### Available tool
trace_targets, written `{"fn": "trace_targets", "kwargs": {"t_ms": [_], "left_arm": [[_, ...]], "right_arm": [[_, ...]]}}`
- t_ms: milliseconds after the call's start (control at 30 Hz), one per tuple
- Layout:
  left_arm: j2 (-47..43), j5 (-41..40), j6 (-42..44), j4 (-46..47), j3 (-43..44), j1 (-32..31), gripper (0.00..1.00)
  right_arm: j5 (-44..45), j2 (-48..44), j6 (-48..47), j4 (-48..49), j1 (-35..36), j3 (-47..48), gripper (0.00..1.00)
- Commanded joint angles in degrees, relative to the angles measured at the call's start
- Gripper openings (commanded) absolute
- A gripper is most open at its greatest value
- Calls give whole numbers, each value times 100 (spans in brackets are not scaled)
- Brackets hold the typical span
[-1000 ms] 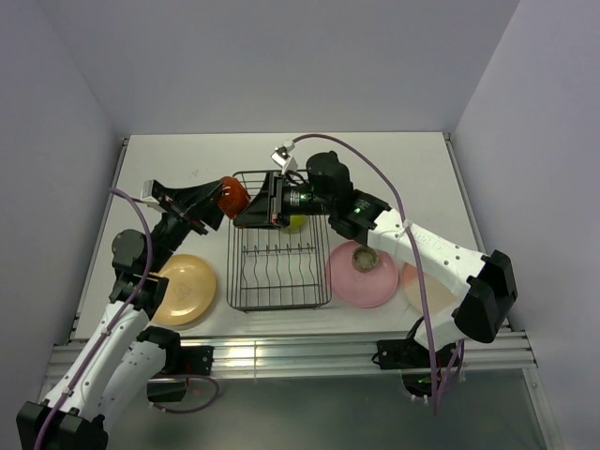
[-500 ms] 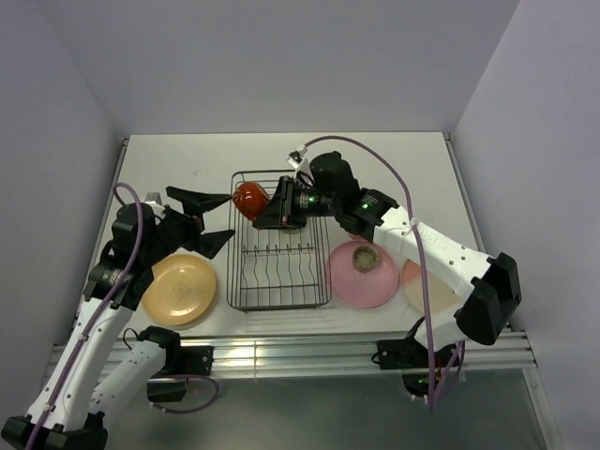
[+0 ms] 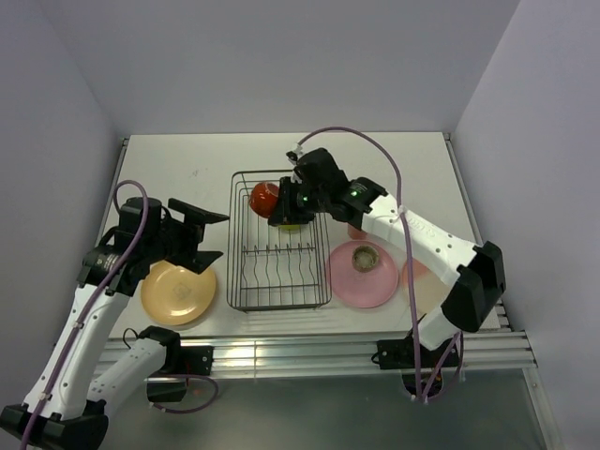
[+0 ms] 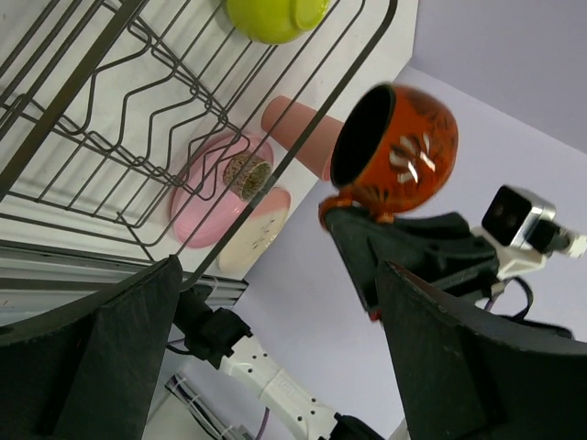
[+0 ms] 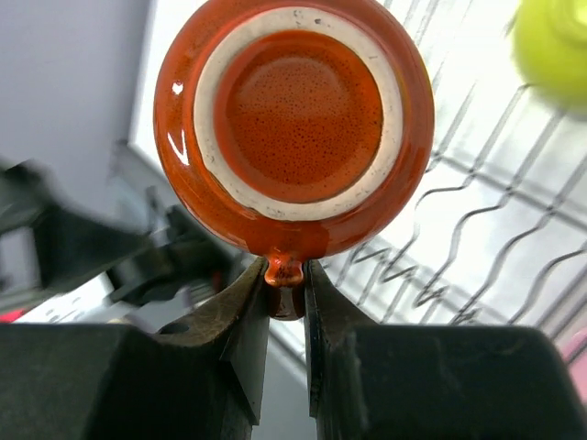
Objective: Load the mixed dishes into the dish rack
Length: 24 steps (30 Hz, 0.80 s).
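White tabletop (image 3: 187, 159) enclosed by pale walls, seen from above, with two wrist views.

Right gripper (image 5: 286, 275): clenched on the small handle of the red-orange cup (image 3: 264, 197). The cup is held on its side in the air over the far left corner of the dish rack (image 3: 279, 307), its base towards the right wrist camera and its mouth towards the left arm.

Left gripper (image 3: 223, 235): jaws spread wide and grasping nothing, over the table left of the rack, near the far edge of the yellow-orange plate (image 3: 178, 292).

Lime-green bowl (image 4: 275, 14): inside the rack at its far end, apparently upside down, though the right gripper hides much of it from above.

Right of the rack: the pink plate (image 3: 361, 286) carries the small tan bowl (image 3: 364, 256). The salmon-pink tumbler (image 4: 293, 124) is just beyond the plate, and the pink-and-cream plate (image 3: 417, 281) lies on its right side.
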Motion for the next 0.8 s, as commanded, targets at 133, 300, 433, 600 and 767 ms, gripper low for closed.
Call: {"fn": "trace_targets", "kwargs": {"t_ms": [133, 300, 433, 600, 767], "left_arm": [[-3, -300, 531, -561, 558, -19, 91], [243, -503, 979, -764, 1068, -19, 90], [716, -468, 1392, -878, 1586, -19, 89], [1210, -635, 2113, -1159, 2413, -19, 88], [1465, -529, 2456, -1159, 2624, -19, 87]], "right_arm": [[1105, 883, -614, -50, 60, 1183, 0], [1458, 1647, -702, -182, 209, 1851, 0], [1590, 2087, -649, -130, 262, 2036, 0], [1985, 2878, -728, -401, 420, 2669, 0], [2310, 3396, -649, -578, 473, 2968, 0]]}}
